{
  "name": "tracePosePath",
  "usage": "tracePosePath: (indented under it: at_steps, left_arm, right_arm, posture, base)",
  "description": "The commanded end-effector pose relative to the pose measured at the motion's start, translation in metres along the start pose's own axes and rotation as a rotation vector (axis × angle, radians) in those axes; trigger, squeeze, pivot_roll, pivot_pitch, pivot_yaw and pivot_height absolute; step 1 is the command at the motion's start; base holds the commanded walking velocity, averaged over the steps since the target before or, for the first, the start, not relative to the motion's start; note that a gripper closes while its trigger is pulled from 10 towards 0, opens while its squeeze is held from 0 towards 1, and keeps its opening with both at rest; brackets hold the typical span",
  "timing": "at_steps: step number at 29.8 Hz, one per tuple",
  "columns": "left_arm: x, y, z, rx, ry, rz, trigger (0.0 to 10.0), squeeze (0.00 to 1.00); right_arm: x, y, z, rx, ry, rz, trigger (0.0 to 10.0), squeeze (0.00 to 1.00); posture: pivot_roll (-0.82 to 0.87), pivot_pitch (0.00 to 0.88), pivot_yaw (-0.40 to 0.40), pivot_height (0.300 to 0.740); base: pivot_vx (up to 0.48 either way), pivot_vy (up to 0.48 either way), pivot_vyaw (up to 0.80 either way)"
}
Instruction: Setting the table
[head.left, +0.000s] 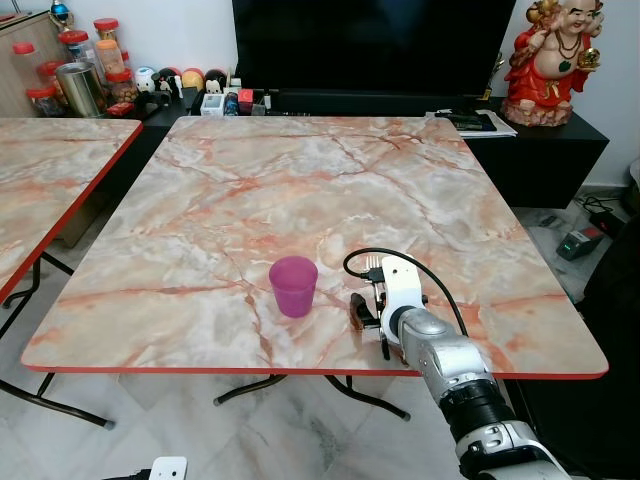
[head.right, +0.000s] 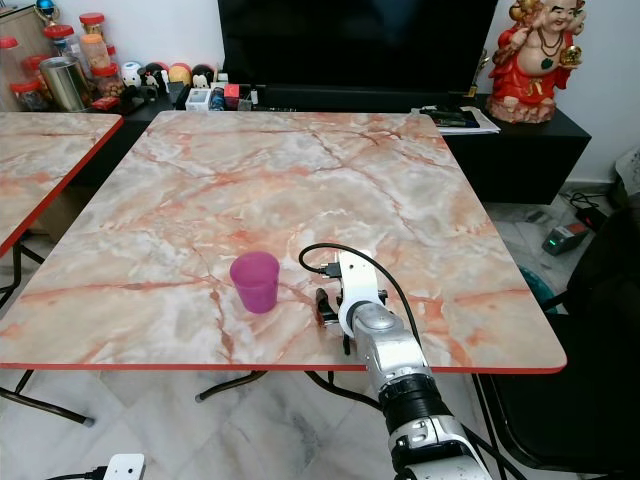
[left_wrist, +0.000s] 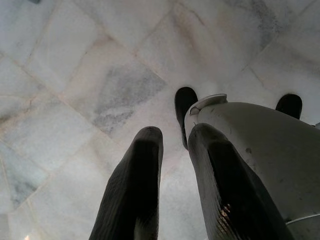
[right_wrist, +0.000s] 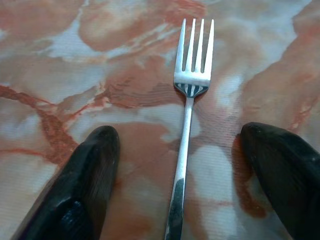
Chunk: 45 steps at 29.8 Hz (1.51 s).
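At the upper left of the left eye view, a group of red-lidded storage jars (head.left: 75, 62) and a shiny metal canister (head.left: 80, 88) is seen on a dark sideboard, and the corner of a second marble-patterned table (head.left: 50, 165) is cut off by the left edge. At the bottom left of the right eye view a small white part with a cable (head.right: 125, 467) is seen above the pale marble floor tiles (left_wrist: 90, 75). In the left wrist view the left gripper (left_wrist: 175, 170) is shown pointing down at those tiles, its two black fingers set close with only a narrow gap and nothing between them.

The middle of the frame is taken up by the square table with a pink-and-grey marble-patterned top and red edge (head.left: 300, 170). A translucent purple plastic cup (head.left: 293, 286) is stood upright on it, lower centre, near the front edge. Behind the table a large black television screen (head.left: 380, 45) is seen at the top.

Just right of the cup the right gripper (right_wrist: 185, 150) is held low over the tabletop. Its fingers (right_wrist: 90, 180) are spread wide on either side of a silver metal fork (right_wrist: 187, 125), which lies flat on the table, tines pointing away from the wrist; no contact with the fork is visible. At the upper right a red-robed laughing Buddha figurine (head.left: 552, 60) is placed on a black cabinet.
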<state>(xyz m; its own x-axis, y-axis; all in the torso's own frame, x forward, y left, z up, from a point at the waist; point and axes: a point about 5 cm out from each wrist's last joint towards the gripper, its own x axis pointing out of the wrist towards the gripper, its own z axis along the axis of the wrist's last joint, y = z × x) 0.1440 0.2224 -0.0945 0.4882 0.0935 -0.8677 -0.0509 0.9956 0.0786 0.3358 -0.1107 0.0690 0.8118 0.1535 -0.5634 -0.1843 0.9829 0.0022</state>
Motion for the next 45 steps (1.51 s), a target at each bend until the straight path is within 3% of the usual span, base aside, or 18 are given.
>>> tracePosePath:
  at_steps: [1, 2, 13, 25, 45]
  left_arm:
    - [-0.001, 0.001, -0.004, 0.013, 0.015, -0.002, 10.0, 0.00]
    - [-0.001, 0.001, -0.004, 0.013, 0.016, -0.002, 10.0, 0.00]
    - [-0.001, 0.001, -0.005, 0.009, 0.020, -0.008, 10.0, 0.00]
    - [-0.001, 0.001, -0.005, 0.004, 0.023, -0.010, 10.0, 0.00]
    - [-0.001, 0.001, -0.004, 0.006, 0.031, -0.018, 10.0, 0.00]
  right_arm:
    - [0.001, -0.001, -0.003, -0.008, 0.013, -0.008, 0.4, 0.00]
    - [0.001, -0.001, -0.003, -0.010, 0.011, -0.007, 0.0, 0.00]
    - [0.001, -0.001, 0.002, -0.026, -0.006, 0.008, 0.0, 0.00]
    - [-0.001, -0.012, 0.008, -0.044, -0.018, -0.015, 0.0, 0.00]
    - [-0.001, -0.008, 0.003, -0.041, -0.006, 0.002, 0.0, 0.00]
  posture:
    - [0.00, 0.000, -0.042, 0.740]
    - [0.00, 0.000, -0.043, 0.740]
    - [-0.01, 0.000, -0.038, 0.740]
    - [-0.02, 0.000, -0.039, 0.740]
    - [-0.02, 0.000, -0.038, 0.740]
  base:
    - [0.000, 0.000, 0.00]
    - [0.000, 0.000, 0.00]
    - [0.000, 0.000, 0.00]
    - [0.000, 0.000, 0.00]
    - [0.000, 0.000, 0.00]
